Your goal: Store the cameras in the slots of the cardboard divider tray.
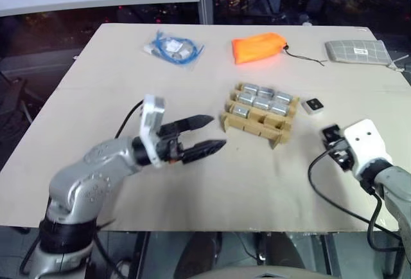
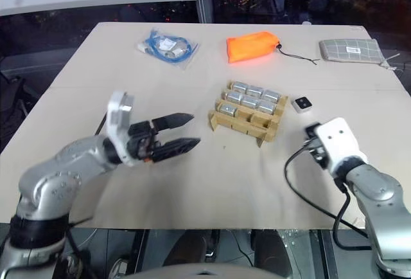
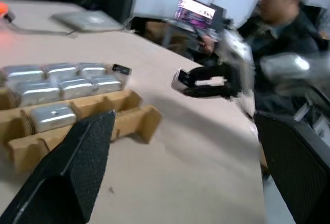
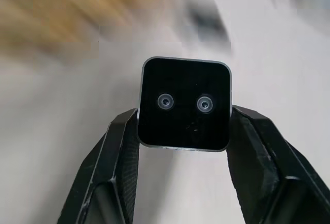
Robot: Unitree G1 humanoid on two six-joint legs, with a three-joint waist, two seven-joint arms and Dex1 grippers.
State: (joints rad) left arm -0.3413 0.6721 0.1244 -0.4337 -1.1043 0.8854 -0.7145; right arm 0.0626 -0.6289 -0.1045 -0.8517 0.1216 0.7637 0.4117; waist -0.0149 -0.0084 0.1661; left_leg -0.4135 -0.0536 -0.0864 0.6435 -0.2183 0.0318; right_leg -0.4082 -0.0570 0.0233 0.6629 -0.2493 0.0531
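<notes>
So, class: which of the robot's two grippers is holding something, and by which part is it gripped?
The right gripper holds a camera, its fingers pinching the two opposite sides, black face showing. The left gripper is open and holds nothing.

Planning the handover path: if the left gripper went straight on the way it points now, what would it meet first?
Probably the right gripper and its camera: the open left gripper points across the table at them. Depth is unclear, so it might pass just above.
</notes>
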